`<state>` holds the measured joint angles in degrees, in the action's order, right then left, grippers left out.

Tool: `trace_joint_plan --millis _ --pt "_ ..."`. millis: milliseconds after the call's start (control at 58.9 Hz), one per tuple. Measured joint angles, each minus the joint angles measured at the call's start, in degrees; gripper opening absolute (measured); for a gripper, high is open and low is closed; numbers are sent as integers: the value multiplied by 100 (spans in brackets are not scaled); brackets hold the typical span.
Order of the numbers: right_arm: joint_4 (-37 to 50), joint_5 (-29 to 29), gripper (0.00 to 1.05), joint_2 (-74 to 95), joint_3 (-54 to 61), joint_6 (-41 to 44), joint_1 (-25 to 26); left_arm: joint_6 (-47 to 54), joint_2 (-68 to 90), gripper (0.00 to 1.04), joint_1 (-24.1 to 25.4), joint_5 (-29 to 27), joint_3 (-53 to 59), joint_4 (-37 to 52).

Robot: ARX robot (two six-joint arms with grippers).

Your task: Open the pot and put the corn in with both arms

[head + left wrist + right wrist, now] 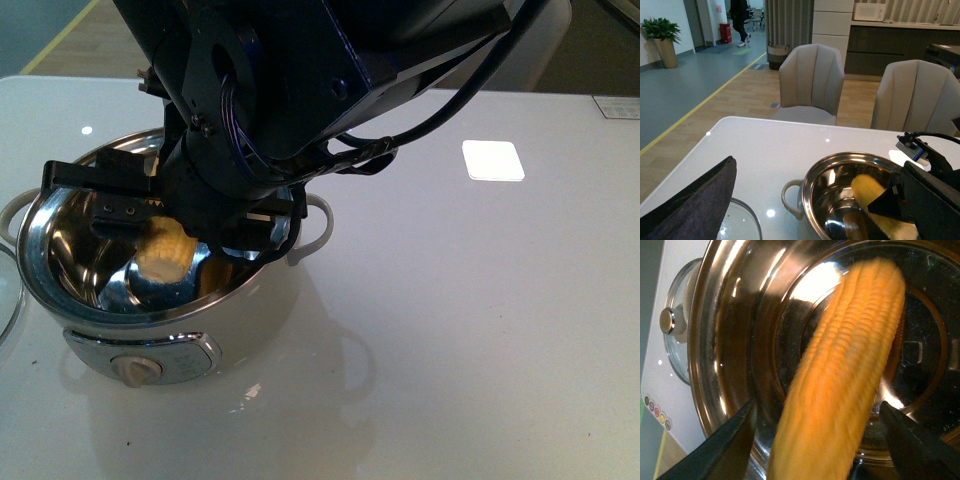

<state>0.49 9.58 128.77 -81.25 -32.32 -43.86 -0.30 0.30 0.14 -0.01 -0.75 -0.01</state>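
The cream-white pot (250,320) stands open on the white table at the left, its beige dial facing front. The yellow corn (165,252) is inside its steel bowl. My right gripper (175,225) hangs over the bowl, open. In the right wrist view the blurred corn (840,375) lies between the spread fingers (730,440), apart from both, over the bowl's wall (720,315). The left wrist view shows the pot (810,190), the corn (870,192) and the right arm beside it. My left gripper shows as two dark padded fingers (695,200), off to the pot's side, open and empty.
The glass lid (740,220) lies on the table beside the pot, its knob seen in the right wrist view (667,320). Two beige chairs (812,80) stand behind the table's far edge. A small card (615,107) lies at the far right.
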Motion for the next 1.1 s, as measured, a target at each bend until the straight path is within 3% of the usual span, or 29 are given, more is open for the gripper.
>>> trace_joint_plan --millis 170,712,1103 --pt "258 -37 97 -111 212 -177 55 0 0 98 0 0 0 0" --pt "1180 -190 96 -2966 2251 -568 1158 0 0 98 0 2 0 0" --pt "625 -1620 96 -5967 4660 387 2131 0 0 98 0 0 0 0"
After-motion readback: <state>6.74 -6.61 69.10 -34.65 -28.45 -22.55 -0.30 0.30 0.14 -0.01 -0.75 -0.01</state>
